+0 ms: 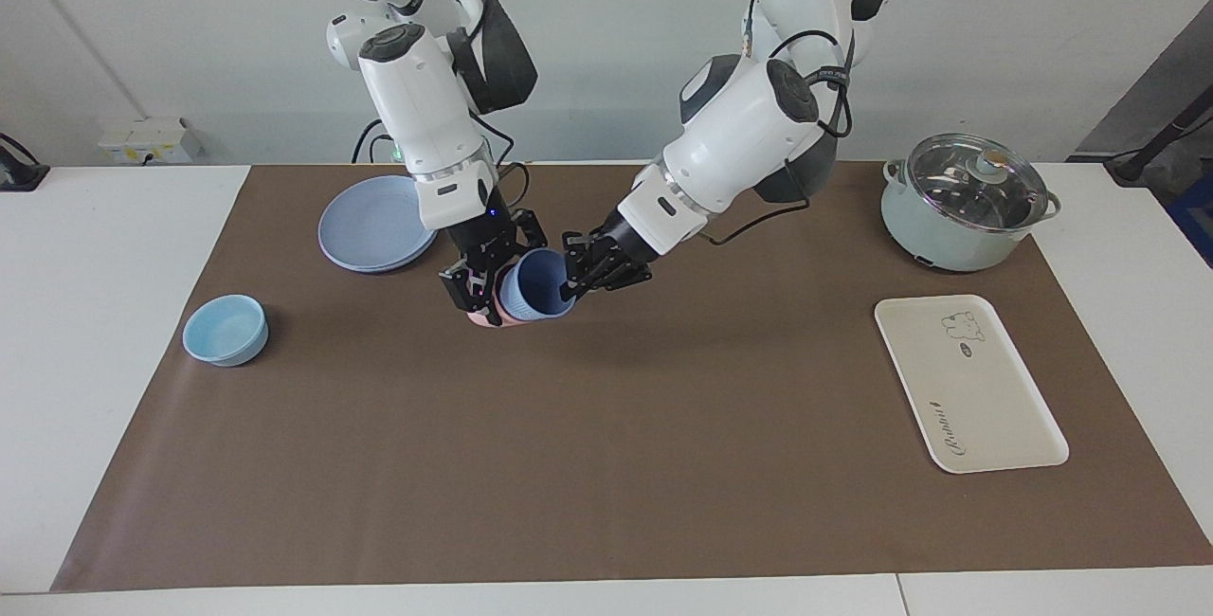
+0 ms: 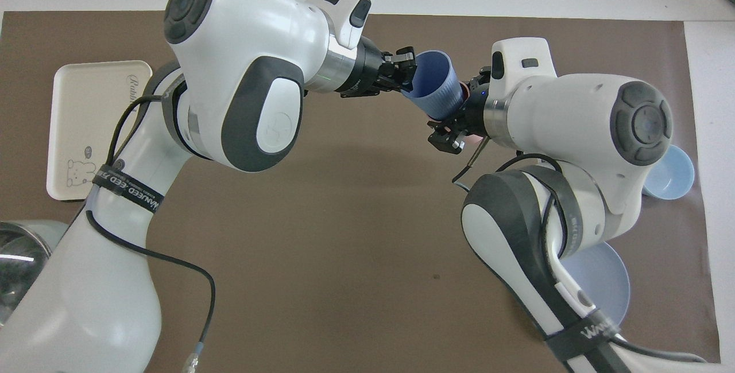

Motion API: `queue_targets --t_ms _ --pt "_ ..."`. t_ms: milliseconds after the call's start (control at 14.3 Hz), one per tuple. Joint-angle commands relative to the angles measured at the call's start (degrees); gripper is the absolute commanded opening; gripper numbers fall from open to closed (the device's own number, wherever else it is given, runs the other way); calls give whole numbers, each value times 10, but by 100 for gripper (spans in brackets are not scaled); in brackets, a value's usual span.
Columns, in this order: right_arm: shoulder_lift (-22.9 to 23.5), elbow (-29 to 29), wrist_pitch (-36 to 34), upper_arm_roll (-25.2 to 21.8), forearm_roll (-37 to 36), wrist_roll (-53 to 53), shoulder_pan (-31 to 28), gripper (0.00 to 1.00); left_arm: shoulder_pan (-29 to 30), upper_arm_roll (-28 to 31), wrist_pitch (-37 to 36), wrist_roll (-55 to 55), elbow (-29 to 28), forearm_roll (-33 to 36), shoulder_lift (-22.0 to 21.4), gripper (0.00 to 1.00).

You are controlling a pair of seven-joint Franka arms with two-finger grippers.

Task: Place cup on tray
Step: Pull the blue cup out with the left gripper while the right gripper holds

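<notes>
The periwinkle-blue cup hangs tilted above the middle of the brown mat, its base nested in a salmon-pink cup. My left gripper is shut on the blue cup's rim. My right gripper is shut on the pink cup, most of which is hidden by its fingers. The cream tray lies flat with nothing on it at the left arm's end of the table.
A pale-green pot with a glass lid stands nearer to the robots than the tray. A round blue plate and a light-blue bowl sit at the right arm's end.
</notes>
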Motion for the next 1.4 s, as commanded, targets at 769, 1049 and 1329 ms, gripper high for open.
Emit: queue_targets --t_ms 769,1049,1329 --pt "-25 -8 32 -8 107 -92 -73 0 284 10 -71 195 -55 231 -80 0" --pt "-35 -34 26 -8 335 -309 -155 0 399 11 53 336 -188 232 -118 0" --pt "-23 -68 -36 -8 553 -514 -230 0 434 10 116 382 -245 232 -117 0"
